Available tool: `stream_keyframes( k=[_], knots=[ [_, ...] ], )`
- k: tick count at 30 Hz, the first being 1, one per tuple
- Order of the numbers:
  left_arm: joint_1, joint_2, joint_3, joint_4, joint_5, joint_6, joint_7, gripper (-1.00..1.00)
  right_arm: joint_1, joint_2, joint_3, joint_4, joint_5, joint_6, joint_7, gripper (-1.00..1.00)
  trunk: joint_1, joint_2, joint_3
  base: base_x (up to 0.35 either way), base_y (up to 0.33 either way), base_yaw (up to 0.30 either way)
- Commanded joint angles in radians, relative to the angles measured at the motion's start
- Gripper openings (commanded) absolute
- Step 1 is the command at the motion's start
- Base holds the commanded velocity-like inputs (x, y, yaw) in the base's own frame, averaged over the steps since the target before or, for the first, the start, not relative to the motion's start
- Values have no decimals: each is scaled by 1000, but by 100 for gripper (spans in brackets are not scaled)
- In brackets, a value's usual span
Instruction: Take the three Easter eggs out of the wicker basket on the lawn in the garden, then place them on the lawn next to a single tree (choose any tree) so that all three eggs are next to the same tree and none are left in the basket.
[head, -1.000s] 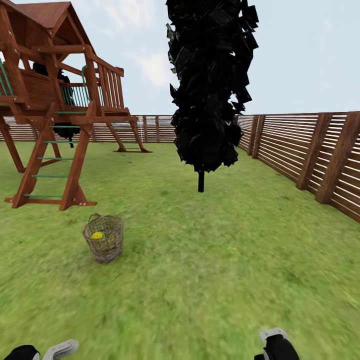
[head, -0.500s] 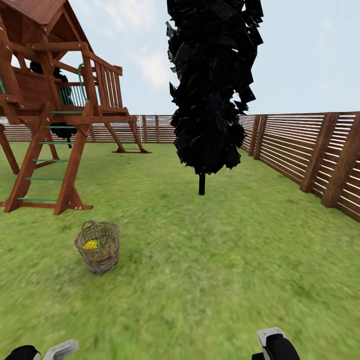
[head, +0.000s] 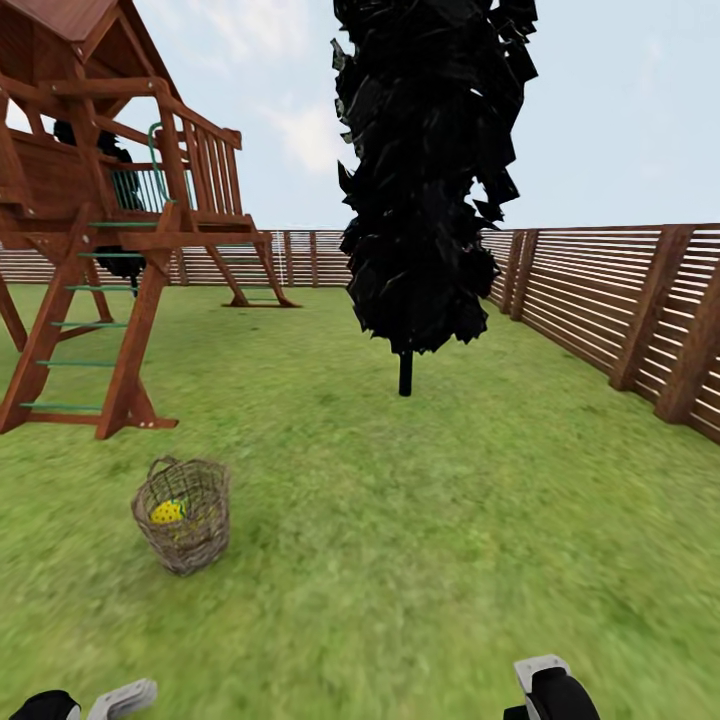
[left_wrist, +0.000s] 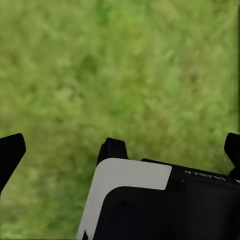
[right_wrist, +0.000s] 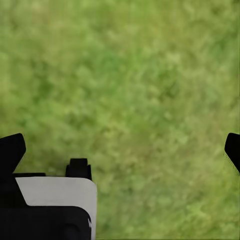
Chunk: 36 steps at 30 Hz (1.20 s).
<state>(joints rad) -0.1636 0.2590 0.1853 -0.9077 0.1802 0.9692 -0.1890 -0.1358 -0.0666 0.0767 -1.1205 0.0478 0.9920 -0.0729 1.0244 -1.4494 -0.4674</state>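
Observation:
The wicker basket (head: 184, 518) stands on the lawn (head: 420, 560) at the lower left of the head view, a few steps ahead of me. One yellow Easter egg (head: 167, 511) shows inside it through the rim; the woven wall hides anything else in it. The tree for the eggs stands at the centre of the view. My left gripper (left_wrist: 121, 152) hangs over bare grass, fingers spread wide, open, holding nothing. My right gripper (right_wrist: 121, 150) is likewise open over grass. Both arms (head: 545, 688) peek in at the head view's bottom edge, well short of the basket.
A wooden play tower (head: 95, 210) with a green-runged ladder stands behind and left of the basket. A tall black-leaved tree on a thin dark trunk (head: 405, 372) rises at centre. A slatted wooden fence (head: 620, 300) runs along the right and back.
The whole view has shifted as I roll forward: basket, tower and dark tree appear nearer, and the basket sits lower and further left. Both grippers stay open.

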Motion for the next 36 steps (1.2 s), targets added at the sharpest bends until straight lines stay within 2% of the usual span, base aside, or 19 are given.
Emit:
stream_keyframes(
  k=[1,28,36],
  knots=[
    [-1,0,2,-1,1,5,-3,100,-1,-1,3,-1,4,5,-1,100,1,-1,-1,329,0,0],
    [-1,8,6,-5,2,5,-3,100,-1,-1,5,5,4,4,1,100,1,-1,-1,329,0,0],
    [-1,9,6,-5,2,5,-3,100,-1,-1,6,6,5,4,-1,100,1,-1,-1,329,0,198]
  ],
)
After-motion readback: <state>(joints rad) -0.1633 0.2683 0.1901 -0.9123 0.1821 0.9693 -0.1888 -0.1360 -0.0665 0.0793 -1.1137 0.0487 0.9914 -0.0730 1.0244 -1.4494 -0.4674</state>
